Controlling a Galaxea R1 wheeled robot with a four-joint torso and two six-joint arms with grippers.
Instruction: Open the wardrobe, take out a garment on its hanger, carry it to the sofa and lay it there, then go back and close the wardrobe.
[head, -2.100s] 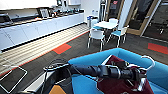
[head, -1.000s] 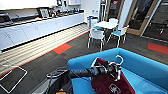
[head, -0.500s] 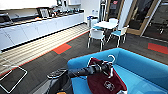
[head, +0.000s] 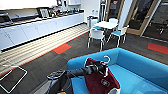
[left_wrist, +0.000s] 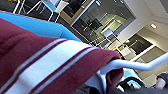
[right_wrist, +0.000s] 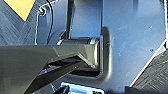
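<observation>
Left gripper (head: 104, 67) jaws clamping hanger (head: 107, 60), garment (head: 100, 80) on sofa (head: 140, 75)

The garment (head: 100, 80), a dark red jacket with a white chest emblem, lies draped over the bright blue sofa (head: 140, 72), at about five o'clock in the head view. The thin white hanger (head: 107, 60) juts from its collar, hook pointing toward twelve.
</observation>
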